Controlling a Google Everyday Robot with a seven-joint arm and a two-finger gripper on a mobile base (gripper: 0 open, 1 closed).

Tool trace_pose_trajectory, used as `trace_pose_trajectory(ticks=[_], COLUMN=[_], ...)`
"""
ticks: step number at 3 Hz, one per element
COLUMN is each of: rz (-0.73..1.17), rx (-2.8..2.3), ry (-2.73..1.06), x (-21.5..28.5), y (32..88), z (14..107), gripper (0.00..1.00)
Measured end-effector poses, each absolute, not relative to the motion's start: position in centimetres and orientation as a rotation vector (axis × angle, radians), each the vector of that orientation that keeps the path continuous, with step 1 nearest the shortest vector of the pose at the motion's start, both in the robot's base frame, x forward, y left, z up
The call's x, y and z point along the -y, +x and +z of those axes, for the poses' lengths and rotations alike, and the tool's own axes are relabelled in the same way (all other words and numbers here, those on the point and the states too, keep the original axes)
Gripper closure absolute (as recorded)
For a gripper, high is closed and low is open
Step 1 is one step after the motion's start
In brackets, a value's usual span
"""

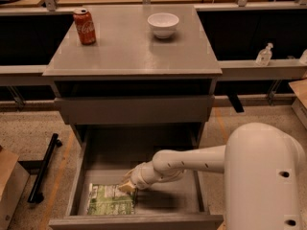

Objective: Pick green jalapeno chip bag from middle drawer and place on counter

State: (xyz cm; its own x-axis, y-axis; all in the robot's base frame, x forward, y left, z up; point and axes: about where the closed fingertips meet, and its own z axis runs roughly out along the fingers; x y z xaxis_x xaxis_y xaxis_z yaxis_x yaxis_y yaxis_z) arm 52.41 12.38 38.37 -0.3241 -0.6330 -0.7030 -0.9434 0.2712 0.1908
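Middle drawer (pixel 169 153), open: green jalapeno chip bag (pixel 109 200) lies flat at its 7 o'clock corner, not yet lifted. Claw (pixel 127 187) is at the bag's 2 o'clock edge, touching or nearly so; it is about a third open and closing, but whether it is gripping cannot be told. Worktop (pixel 129 49) beyond holds a cola can (pixel 84 26) at 10 o'clock and a white bowl (pixel 163 24) at 12; grasp, lift and placement judged outstanding.

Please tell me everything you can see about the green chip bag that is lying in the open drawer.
The green jalapeno chip bag is a small, foil-looking bag, mottled green with white patches. It lies flat on the grey floor of the open middle drawer, front left, near the front wall. The gripper is at its far right corner and seems to touch it.
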Motion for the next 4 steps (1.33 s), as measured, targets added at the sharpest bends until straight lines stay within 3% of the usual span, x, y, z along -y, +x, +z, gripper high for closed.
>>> trace_pose_trajectory(ticks=[1,2,4], rz=[0.845,0.888,0.896], rx=[-2.071,-2.099,-2.044], ry=[-1.401,-1.373,-1.38], x=[-12.3,-12.1,-12.6], y=[52.0,51.4,52.0], z=[38.1,37.1,39.6], gripper=[0.87,1.0,0.58])
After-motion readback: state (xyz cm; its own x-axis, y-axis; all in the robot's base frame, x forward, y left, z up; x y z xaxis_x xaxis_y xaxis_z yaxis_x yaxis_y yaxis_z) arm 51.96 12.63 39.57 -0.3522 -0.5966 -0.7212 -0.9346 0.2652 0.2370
